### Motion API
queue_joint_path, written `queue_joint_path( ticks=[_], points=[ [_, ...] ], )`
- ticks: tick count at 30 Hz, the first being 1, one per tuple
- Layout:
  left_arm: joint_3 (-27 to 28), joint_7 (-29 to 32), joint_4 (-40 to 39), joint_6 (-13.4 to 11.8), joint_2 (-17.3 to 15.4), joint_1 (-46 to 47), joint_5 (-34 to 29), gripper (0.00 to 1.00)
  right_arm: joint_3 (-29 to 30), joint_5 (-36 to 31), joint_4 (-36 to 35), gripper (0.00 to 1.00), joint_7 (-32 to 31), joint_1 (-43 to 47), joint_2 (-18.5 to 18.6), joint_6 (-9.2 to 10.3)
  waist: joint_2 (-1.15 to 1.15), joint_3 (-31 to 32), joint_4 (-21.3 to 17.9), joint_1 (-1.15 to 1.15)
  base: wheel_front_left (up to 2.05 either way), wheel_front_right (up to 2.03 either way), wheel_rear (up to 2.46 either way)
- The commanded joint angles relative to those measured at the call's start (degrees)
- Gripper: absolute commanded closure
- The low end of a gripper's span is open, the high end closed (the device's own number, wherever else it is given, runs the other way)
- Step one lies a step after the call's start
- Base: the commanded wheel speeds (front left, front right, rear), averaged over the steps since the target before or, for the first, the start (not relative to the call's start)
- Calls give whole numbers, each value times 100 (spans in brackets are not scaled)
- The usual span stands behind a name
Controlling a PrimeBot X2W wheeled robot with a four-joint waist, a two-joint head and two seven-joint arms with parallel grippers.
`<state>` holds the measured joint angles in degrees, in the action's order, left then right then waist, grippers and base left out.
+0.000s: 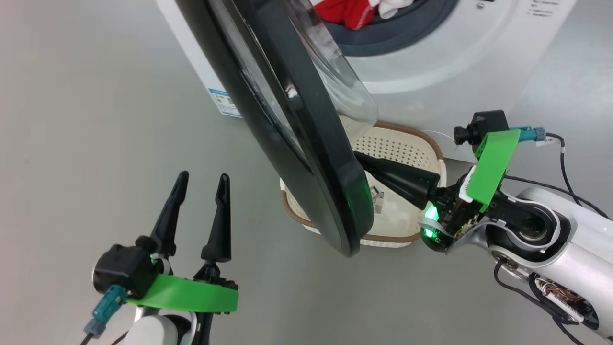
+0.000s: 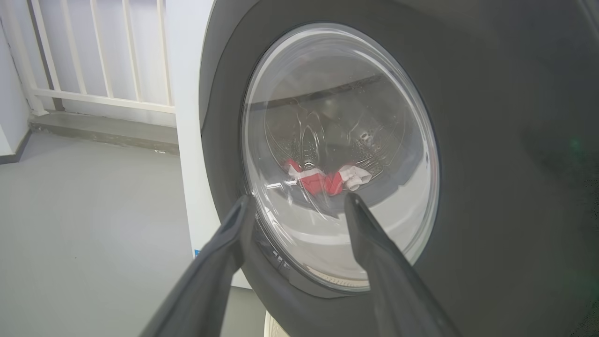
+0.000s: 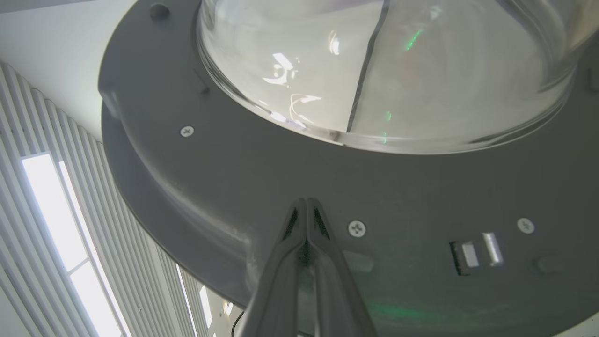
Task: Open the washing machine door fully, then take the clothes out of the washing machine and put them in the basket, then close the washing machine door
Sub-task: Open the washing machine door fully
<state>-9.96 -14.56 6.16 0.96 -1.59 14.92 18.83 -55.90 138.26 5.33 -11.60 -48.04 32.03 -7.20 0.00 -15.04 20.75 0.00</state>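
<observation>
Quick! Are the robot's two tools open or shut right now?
Left tool: open, holding nothing.
Right tool: shut, holding nothing, tips at the round black-rimmed glass washing machine door.

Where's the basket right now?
In the head view, the basket sits on the floor right of centre, before the washing machine, partly hidden behind the open door's lower edge.
</observation>
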Motion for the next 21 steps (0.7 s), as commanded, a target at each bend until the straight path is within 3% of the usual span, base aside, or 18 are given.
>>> queue_joint_path(
  ticks=[1,21],
  points=[
    [143,-44,-158,-60,-129,-27,50,0,-8,41,-209,100,8,257,-18,-29,0,93,184,0,0,0,0],
    [39,-44,22,-99,-129,-169,137,0,-510,-12,-236,100,61,268,-27,-29,0,428,875,0,0,0,0]
  ],
)
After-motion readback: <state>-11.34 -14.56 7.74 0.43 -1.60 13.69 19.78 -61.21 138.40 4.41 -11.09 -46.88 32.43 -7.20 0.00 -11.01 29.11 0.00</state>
